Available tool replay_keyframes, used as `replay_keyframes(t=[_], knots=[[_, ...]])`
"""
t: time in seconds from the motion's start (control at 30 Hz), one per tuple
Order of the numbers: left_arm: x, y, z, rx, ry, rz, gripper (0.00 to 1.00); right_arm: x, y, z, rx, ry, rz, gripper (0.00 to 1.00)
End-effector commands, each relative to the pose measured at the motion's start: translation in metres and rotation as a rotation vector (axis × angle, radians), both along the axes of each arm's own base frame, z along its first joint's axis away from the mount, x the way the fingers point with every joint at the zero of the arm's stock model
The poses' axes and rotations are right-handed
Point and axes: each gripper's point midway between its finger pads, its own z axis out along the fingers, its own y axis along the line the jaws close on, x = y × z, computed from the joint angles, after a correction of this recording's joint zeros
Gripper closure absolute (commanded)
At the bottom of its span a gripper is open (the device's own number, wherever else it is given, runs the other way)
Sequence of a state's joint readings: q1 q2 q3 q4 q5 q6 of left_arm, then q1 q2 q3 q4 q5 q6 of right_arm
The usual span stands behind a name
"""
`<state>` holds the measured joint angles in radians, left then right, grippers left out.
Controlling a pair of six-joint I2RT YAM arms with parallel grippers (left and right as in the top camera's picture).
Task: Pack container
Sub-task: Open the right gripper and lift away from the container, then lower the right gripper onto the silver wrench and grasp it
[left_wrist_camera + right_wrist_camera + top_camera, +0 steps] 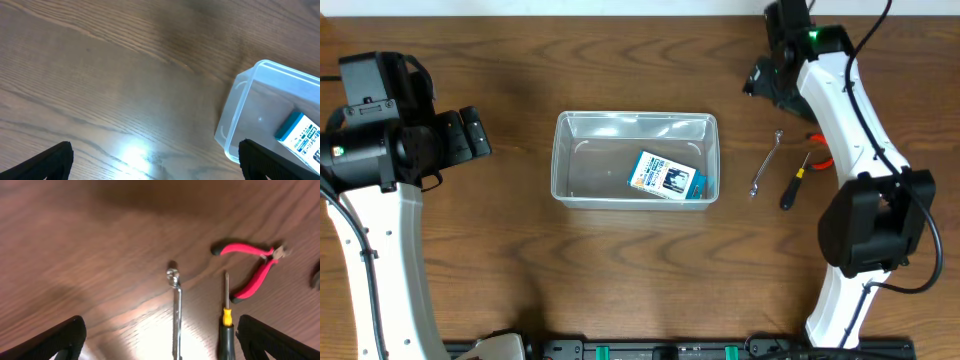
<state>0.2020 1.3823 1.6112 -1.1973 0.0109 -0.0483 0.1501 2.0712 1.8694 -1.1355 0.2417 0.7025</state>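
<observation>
A brown wooden table (620, 280) with visible grain fills the overhead view. Two white and black robot arms stand over it, the left arm (380, 220) along the left edge and the right arm (845, 110) along the right edge.

The left gripper (470, 133) points toward the middle of the table. In its wrist view its black fingers (52, 160) are spread wide with only bare wood between them. The right gripper (765, 80) hangs near the far right of the table. Its wrist view also shows the fingers (60, 340) spread wide and holding nothing.

A clear, colourless plastic rectangular container (563, 165) with rounded corners and a rolled rim sits upright at the centre of the table, between the arms and apart from both grippers. A flat blue and white printed box (667, 177) lies inside it, in the right half, against the near wall.

To the right of the container, three hand tools lie on the wood: a slim silver wrench (766, 163), then a screwdriver (794, 183) with a black and yellow handle just beside it, then red-handled pliers (241, 248), partly hidden under the right arm from above.
</observation>
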Motion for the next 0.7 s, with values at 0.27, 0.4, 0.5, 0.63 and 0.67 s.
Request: replay_keyframes(t=[0.27,0.4,0.5,0.63,0.67], knots=[[-0.001,0.004,-0.003,0.01,0.014,0.014,0.02,-0.036,0.0,-0.086,0.046,0.122,-0.039,0.01],[-0.001,0.004,-0.003,0.01,0.014,0.014,0.02,-0.045,0.001,-0.106,0.089,0.14,-0.045,0.01],[-0.001,0.004,-0.003,0.01,0.014,0.014,0.02,-0.049,0.003,-0.116,0.115,0.145,-0.03,0.01],[-0.001,0.004,-0.003,0.01,0.014,0.014,0.02,-0.051,0.007,-0.123,0.137,0.148,-0.009,0.01],[-0.001,0.004,-0.003,0.01,0.014,0.014,0.02,-0.052,0.007,-0.124,0.137,0.152,-0.01,0.01]])
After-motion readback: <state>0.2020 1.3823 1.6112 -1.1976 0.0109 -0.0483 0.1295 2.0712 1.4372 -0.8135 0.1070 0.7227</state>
